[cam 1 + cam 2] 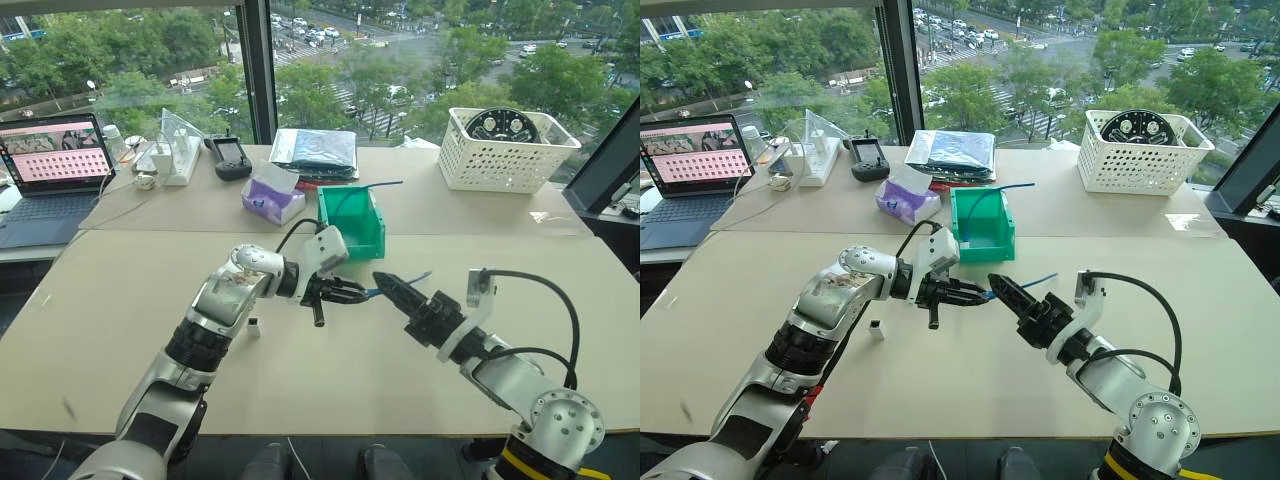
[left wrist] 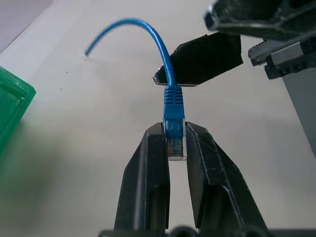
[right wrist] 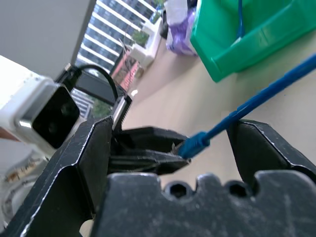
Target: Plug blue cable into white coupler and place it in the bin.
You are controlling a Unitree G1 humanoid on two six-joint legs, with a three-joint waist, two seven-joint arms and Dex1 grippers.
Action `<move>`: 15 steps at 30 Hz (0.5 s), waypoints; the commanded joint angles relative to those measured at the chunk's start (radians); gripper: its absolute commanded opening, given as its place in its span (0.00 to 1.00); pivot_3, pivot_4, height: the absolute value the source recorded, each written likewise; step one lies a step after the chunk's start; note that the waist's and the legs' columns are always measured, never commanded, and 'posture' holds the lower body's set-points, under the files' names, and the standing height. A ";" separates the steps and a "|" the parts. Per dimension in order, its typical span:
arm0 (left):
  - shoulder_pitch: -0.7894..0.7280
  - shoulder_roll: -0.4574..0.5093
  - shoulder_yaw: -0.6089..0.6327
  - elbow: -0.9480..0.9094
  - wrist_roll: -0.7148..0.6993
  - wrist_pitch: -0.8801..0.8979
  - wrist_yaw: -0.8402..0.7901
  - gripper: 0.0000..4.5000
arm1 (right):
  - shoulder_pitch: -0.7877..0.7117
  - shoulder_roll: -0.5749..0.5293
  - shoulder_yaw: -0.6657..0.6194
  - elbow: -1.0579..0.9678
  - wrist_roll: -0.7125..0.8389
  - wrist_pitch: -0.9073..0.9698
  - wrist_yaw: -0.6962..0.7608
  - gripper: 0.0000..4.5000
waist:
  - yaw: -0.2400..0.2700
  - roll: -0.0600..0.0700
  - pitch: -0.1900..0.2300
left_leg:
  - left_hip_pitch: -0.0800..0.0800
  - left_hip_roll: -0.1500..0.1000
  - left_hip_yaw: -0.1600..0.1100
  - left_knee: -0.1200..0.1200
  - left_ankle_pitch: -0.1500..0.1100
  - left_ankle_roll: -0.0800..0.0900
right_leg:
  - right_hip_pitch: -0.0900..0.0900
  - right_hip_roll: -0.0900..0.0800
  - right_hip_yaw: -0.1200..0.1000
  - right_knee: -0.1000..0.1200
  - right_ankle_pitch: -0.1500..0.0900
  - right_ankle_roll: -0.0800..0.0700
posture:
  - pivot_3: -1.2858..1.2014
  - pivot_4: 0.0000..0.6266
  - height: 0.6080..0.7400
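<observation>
Blue cable point(image 2: 174, 101), thin, glossy, arched

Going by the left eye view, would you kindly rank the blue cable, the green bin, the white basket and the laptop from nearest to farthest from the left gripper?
1. Blue cable: clamped in the left gripper.
2. Green bin: just behind it.
3. White basket: far right corner.
4. Laptop: far left edge; not plainly farther than the basket.

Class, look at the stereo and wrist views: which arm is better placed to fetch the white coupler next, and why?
Right, probably. The left end effector is shut on the blue cable plug, so it is occupied. The right end effector is open and holds nothing. The white coupler does stand under the left forearm, though.
</observation>
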 commanded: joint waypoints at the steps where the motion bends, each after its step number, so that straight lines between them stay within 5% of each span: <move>1: -0.020 -0.016 -0.014 -0.038 -0.023 -0.004 0.018 0.02 | 0.013 -0.020 0.068 0.001 0.135 -0.118 -0.125 0.93 | -0.003 0.000 0.000 | 0.000 0.000 0.000 0.000 0.000 0.000 | 0.000 0.000 0.000 0.000 0.000 0.000 | 0.52 0.24 1.00; 14: -0.034 -0.011 -0.042 -0.010 -0.012 -0.051 0.025 0.02 | 0.098 -0.153 0.255 -0.008 0.281 -0.357 -0.251 0.93 | -0.003 0.000 0.000 | 0.000 0.000 0.001 -0.001 0.000 0.000 | 0.000 0.000 0.001 -0.002 -0.001 0.001 | 0.52 0.24 1.00; 15: -0.035 -0.010 -0.044 -0.008 -0.011 -0.055 0.026 0.02 | 0.101 -0.165 0.263 -0.007 0.288 -0.369 -0.252 0.87 | -0.003 0.000 0.000 | 0.000 0.000 0.001 -0.001 0.000 0.000 | 0.000 0.000 0.001 -0.002 -0.001 0.001 | 0.52 0.24 1.00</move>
